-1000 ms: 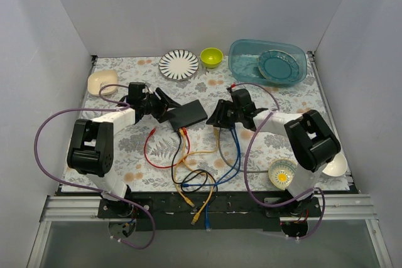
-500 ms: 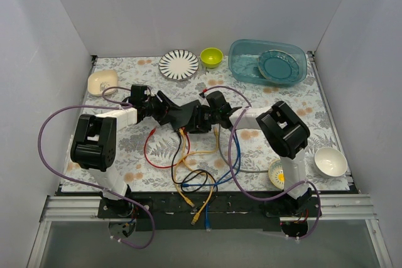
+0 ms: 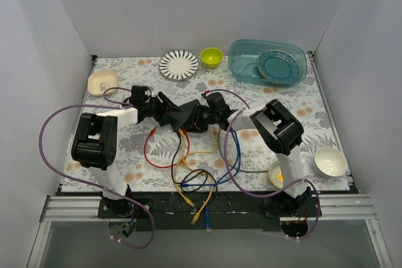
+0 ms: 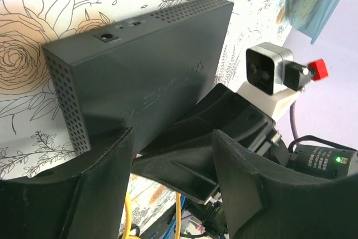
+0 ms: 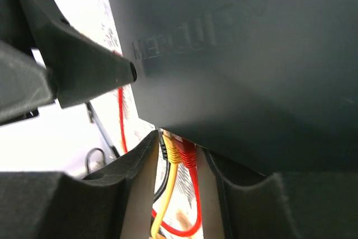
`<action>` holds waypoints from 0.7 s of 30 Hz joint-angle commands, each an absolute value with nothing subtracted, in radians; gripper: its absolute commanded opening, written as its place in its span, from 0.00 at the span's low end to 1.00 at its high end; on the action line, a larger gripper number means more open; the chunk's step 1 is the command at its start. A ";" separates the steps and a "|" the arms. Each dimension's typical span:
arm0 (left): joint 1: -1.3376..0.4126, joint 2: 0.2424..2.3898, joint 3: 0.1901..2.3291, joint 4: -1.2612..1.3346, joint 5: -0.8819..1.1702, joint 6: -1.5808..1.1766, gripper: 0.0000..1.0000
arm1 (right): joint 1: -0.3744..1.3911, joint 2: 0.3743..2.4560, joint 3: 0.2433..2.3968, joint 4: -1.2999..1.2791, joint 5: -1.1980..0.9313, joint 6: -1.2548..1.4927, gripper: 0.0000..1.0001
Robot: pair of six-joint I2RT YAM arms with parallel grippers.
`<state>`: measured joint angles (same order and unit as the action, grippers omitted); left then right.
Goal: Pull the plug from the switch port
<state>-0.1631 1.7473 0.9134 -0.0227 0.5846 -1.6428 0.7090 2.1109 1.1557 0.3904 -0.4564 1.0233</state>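
At centre frame, my left fingers (image 4: 84,194) stand open by the switch (image 4: 140,65). My right fingers (image 5: 100,194) gape around its yellow and red plugs (image 5: 177,150).

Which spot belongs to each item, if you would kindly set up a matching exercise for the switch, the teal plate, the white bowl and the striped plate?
Things:
1. switch
2. teal plate
3. white bowl
4. striped plate

Places:
A. at the back of the table, just left of the green bowl
B. in the middle of the table
C. inside the clear blue tub
D. near the table's right edge, toward the front

Pairs: 1-B, 2-C, 3-D, 4-A
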 commanded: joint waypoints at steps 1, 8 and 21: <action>-0.163 1.740 0.907 -0.015 0.598 -1.623 0.57 | 0.707 2.152 1.152 0.442 -0.428 1.117 0.39; -0.161 1.736 0.899 -0.015 0.600 -1.618 0.57 | 0.704 2.149 1.111 0.503 -0.416 1.177 0.33; -0.164 1.733 0.880 -0.008 0.601 -1.617 0.57 | 0.701 2.174 1.098 0.588 -0.414 1.273 0.31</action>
<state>-0.1631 1.7473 0.8978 -0.0109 0.5945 -1.6352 0.7071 2.1349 1.1004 0.5644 -0.4160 1.1961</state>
